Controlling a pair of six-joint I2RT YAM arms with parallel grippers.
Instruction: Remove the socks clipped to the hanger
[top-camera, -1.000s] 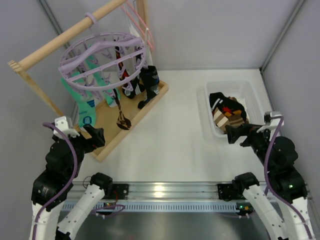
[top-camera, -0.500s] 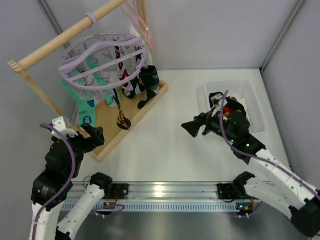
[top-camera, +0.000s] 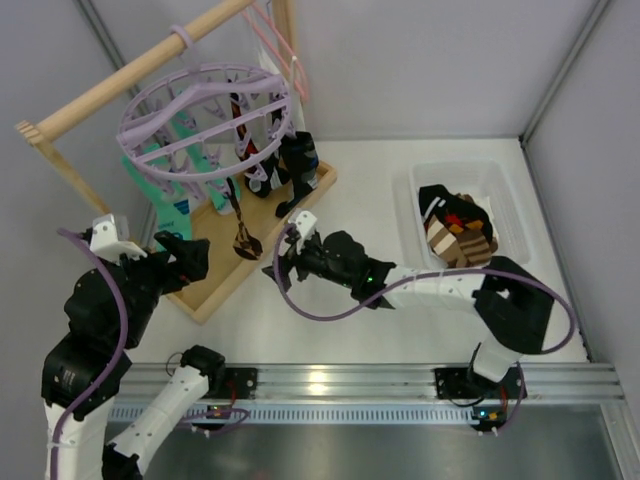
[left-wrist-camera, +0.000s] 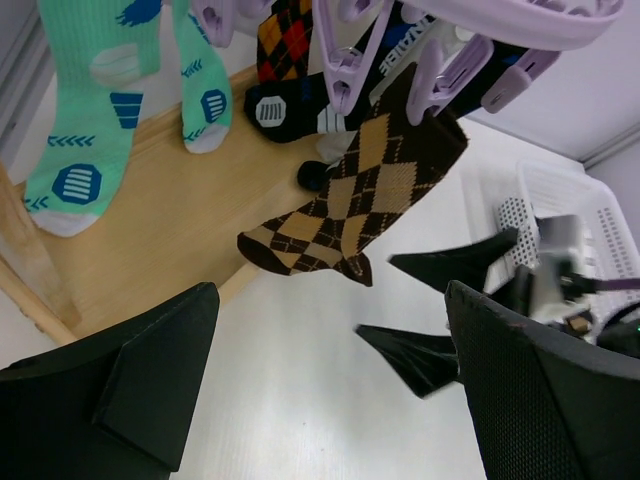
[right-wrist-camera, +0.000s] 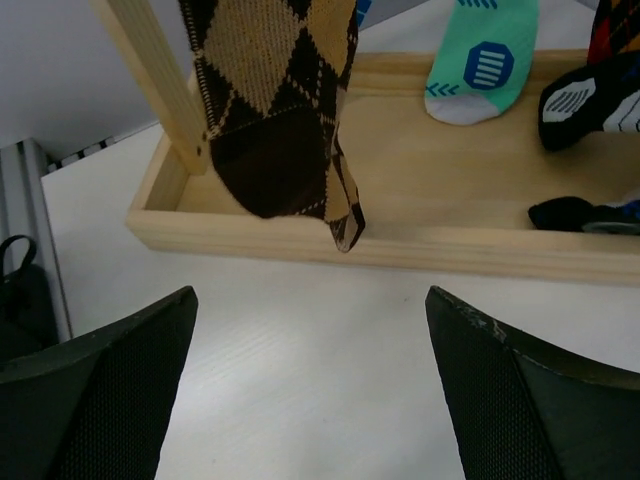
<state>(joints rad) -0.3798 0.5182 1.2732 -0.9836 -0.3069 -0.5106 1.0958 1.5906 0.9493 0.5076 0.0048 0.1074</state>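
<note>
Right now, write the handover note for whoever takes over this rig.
Left claw: open, empty, by the wooden tray's near corner.
Right claw: open, empty, facing the toe of the diamond-patterned sock, not touching it.
Hanger: hooked on the wooden rail, with that sock, mint-green socks and black socks clipped on.
Done: a pile of socks lies in the white bin.
Left: unclip every clipped sock; the diamond-patterned one looks nearest.

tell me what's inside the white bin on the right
The bin holds heaped socks: a black one, a brown diamond-patterned one. Whatever lies beneath them is covered.
</note>
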